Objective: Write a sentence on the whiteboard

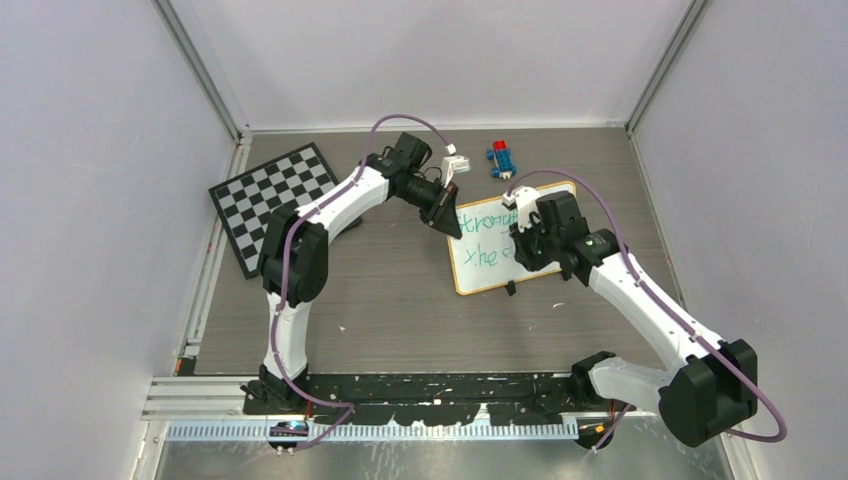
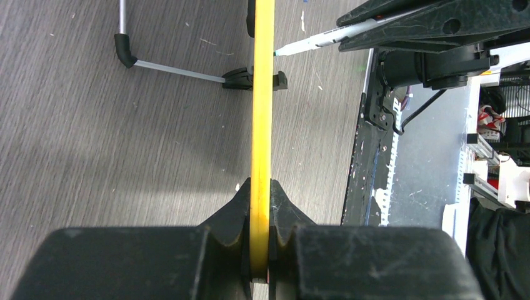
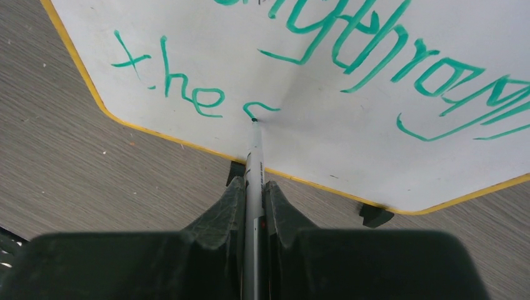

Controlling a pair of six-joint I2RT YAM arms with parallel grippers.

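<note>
Top view: the whiteboard sits on the grey surface, its face toward the arms. A checkerboard lies well to the whiteboard's left, and toy blocks sit just beyond its far edge. The left fingers meet its left edge. The right fingers hang over the sentence, green writing in two lines.

Left wrist view: the left fingers are clamped shut on the whiteboard's thin yellow frame, seen edge-on. A black clip on that frame carries a wire leg, so the board seems propped, not flat.

Right wrist view: the right fingers are closed narrowly around a marker, its tip touching the white face just right of "the".

The board looks light, stiff and easily pushed. The frame edge, clear of the ink, is the sensible hold.
</note>
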